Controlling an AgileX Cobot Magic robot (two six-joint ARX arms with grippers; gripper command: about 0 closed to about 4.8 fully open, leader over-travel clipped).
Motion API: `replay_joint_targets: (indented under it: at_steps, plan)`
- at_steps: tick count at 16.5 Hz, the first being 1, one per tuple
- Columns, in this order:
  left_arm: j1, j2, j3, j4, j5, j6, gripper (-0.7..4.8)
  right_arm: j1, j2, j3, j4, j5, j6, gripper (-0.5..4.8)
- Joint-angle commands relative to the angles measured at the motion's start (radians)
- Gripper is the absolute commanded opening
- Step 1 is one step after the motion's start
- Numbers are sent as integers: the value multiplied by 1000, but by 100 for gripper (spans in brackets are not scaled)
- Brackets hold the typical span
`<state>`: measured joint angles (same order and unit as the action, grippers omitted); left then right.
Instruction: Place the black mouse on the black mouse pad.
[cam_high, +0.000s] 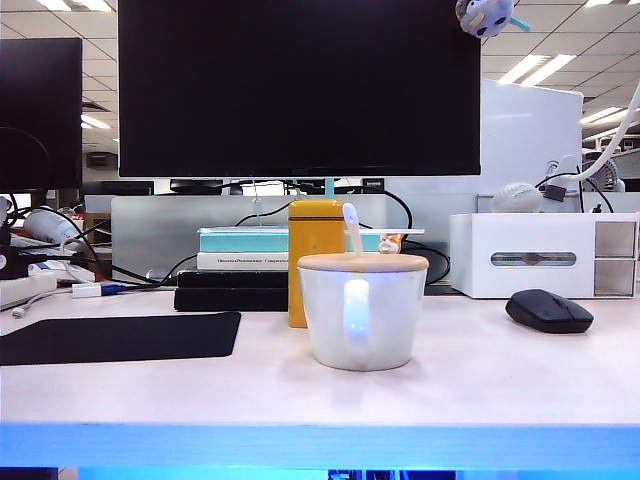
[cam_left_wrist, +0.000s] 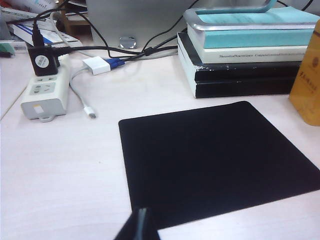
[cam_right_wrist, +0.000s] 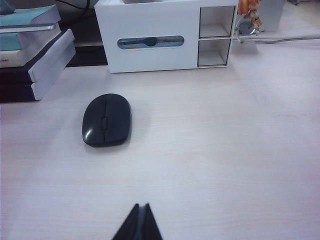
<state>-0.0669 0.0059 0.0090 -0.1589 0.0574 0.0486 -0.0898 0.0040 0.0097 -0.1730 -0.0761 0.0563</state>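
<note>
A: Where's the black mouse (cam_high: 549, 310)?

B: Bare desk (cam_high: 480, 380), right side in the exterior view, just in front of the white organizer box (cam_high: 545, 255). Not touching it. Scroll wheel faces up, nothing on it.

A: And the black mouse pad (cam_high: 120, 337)?

B: Far left of the desk, flat, nothing on it. Well apart from the mouse; white mug (cam_high: 361, 310) w/ wooden lid sits between them, yellow box (cam_high: 315, 262) just behind the mug.

A: Behind the pad?

B: Stack of books (cam_left_wrist: 247, 50), black ones at the bottom, teal on top. Power strip (cam_left_wrist: 45, 90) and cables off to the side. Big monitor (cam_high: 298, 88) above it all.

A: Grippers?

B: Right gripper (cam_right_wrist: 138, 225) hangs above the desk near the mouse, fingers pressed together, holding nothing. Left gripper (cam_left_wrist: 140, 227) is over the near edge of the pad, fingers also together, empty. Neither shows up in the exterior view.
</note>
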Motion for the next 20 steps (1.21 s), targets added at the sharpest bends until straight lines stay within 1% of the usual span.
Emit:
replay_joint_targets:
  at_steps: [1,2,5,6,7,9,10,11,12,13,14,15,17,19,20]
  plan:
    - [1,-2,0,-13,7,-4,-4,2,0,-9,6,-9,3,-5]
    - [1,-2,0,-13,7,-61,-5,1,0,-9,6,-8,3,-5]
    - [1,-2,0,-10,7,-88,-4,2,0,-9,14,-9,4,-5]
    - [1,-2,2,6,13,-91,-5,1,0,-3,27,-13,31,-5]
    - [1,-2,9,26,18,-113,-5,1,0,18,27,-11,106,-5]
    - [1,-2,55,34,-1,-204,-5,1,0,79,-8,24,260,-5]
    - [1,-1,106,29,-38,-243,-5,1,0,138,-42,58,327,-5]
    - [1,5,142,25,-71,-252,-5,1,0,173,-48,65,344,-5]
    - [1,29,205,16,-137,-251,-5,1,2,232,-47,81,344,-5]
    - [2,65,257,14,-177,-251,-5,1,13,278,-47,85,342,-5]
    - [2,130,322,19,-202,-251,-5,0,40,336,-47,85,336,-5]
    - [2,200,383,25,-205,-243,-5,0,79,387,-45,85,336,-5]
    - [2,387,539,26,-199,-221,-5,0,200,501,-34,84,336,-5]
    - [2,575,729,-11,-140,-174,-5,1,358,633,-33,71,336,-5]
    - [2,668,840,-52,-73,-148,-5,1,449,707,-32,56,333,-5]
